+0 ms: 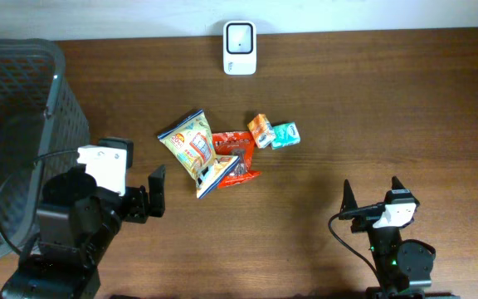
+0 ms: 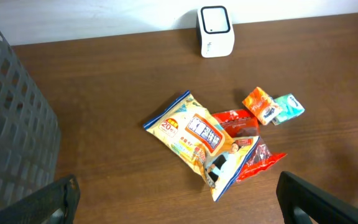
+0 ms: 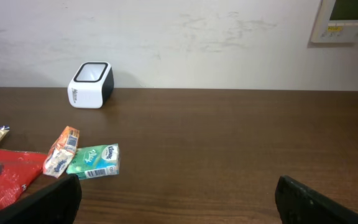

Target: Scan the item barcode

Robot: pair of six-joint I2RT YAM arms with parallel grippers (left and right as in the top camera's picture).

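Smooth dark wood-grain worktop (image 1: 405, 100). Items lie mid-worktop, well apart from both tools: crinkly yellow snack bag w/ blue edge (image 1: 191, 149) overlaps glossy red foil wrapper (image 1: 241, 166), which is partly hidden; small orange packet (image 1: 260, 129) touches soft teal tissue pack (image 1: 285, 134). White rounded-box scanner w/ dark window (image 1: 240, 47) stands at far edge. Dark grey mesh basket (image 1: 23, 100) at left, cut off by frame. Left tool (image 1: 154, 193) & right tool (image 1: 372, 199): jaws wide apart, holding nothing. Pack print partly legible.
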